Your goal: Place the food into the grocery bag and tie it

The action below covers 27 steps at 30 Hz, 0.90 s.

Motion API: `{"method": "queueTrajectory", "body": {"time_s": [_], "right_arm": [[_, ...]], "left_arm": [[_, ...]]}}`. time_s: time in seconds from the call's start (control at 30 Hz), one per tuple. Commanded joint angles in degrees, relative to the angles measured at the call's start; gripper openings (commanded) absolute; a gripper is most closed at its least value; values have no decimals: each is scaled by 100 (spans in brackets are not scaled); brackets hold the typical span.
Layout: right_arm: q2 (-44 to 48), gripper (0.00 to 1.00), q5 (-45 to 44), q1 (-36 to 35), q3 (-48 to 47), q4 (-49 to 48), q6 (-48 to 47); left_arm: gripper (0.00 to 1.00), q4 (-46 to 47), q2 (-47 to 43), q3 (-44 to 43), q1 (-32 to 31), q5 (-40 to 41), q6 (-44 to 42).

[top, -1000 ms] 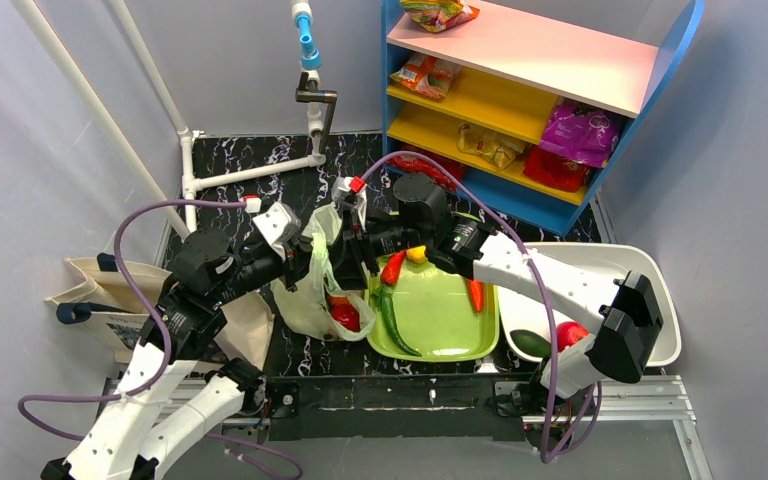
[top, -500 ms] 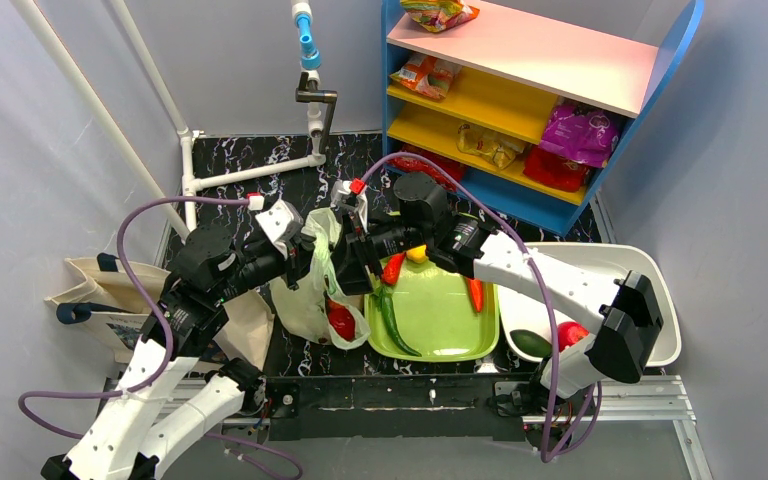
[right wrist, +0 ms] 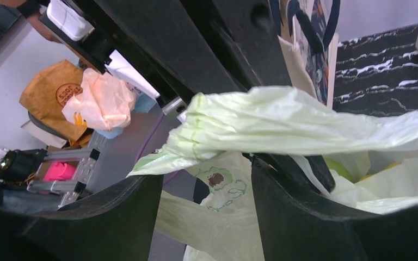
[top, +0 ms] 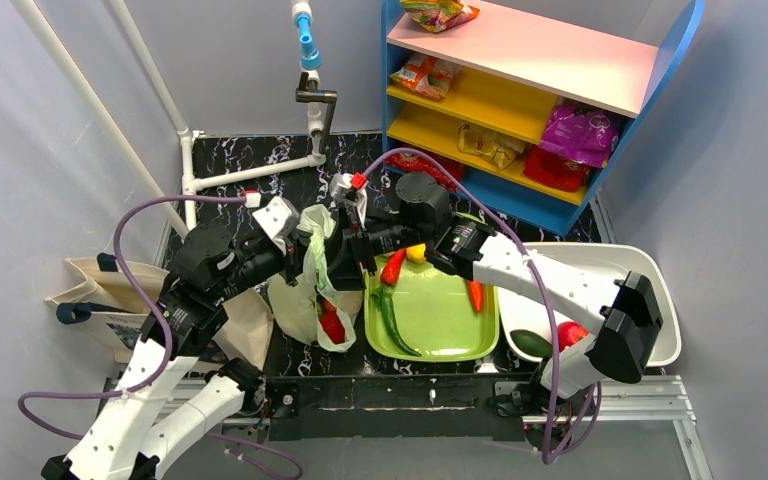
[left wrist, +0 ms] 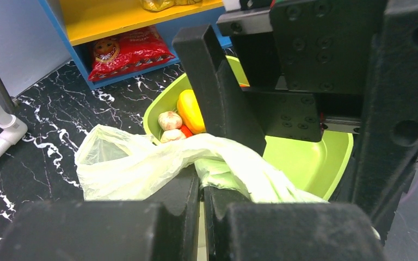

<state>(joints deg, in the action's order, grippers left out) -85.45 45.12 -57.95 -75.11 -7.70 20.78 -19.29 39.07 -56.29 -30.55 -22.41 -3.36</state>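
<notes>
Bag status: grocery bag [top: 298, 290] sits centre-left in the top view on the black marbled surface [top: 250, 150], just left of the green tray [top: 440, 340]. Its long axis runs near-vertical in that frame, with the gathered handle end toward the top and the body, showing a red item [top: 331, 325] inside, toward the bottom. Left pincer [left wrist: 201, 187] is clamped tight on a twisted handle. Right pincer [right wrist: 204, 176] fingers stand apart; a bunched handle strand lies across the gap, not squeezed

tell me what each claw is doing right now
left claw: closed on the grocery bag
right claw: open, bag plastic draped across its gap
</notes>
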Motion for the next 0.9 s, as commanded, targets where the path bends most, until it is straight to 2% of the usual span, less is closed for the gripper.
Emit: {"method": "queueTrajectory", "body": {"time_s": [0.0, 0.13, 0.33, 0.47, 0.7, 0.77, 0.87], "right_arm": [[-45, 68, -223, -114, -116, -904, 297], [-87, 68, -323, -200, -165, -929, 312], [-85, 68, -1771, -329, -105, -824, 564], [-113, 68, -2185, -369, 27, -1191, 865], [-296, 68, -3038, -478, -33, -1121, 1243], [-362, 67, -3255, -495, -63, -1090, 1347], [-484, 60, -3391, -515, -161, -1105, 1383]], "left_arm": [[0, 142, 9, -173, -4, 165, 150], [0, 161, 4, -169, -4, 448, 261], [0, 171, -22, -138, -4, 844, 457], [0, 175, -65, -78, -4, 1001, 594], [0, 160, -110, -39, -4, 1350, 675], [0, 155, -109, -26, -4, 1524, 767], [0, 132, -101, -14, -4, 1611, 874]]}}
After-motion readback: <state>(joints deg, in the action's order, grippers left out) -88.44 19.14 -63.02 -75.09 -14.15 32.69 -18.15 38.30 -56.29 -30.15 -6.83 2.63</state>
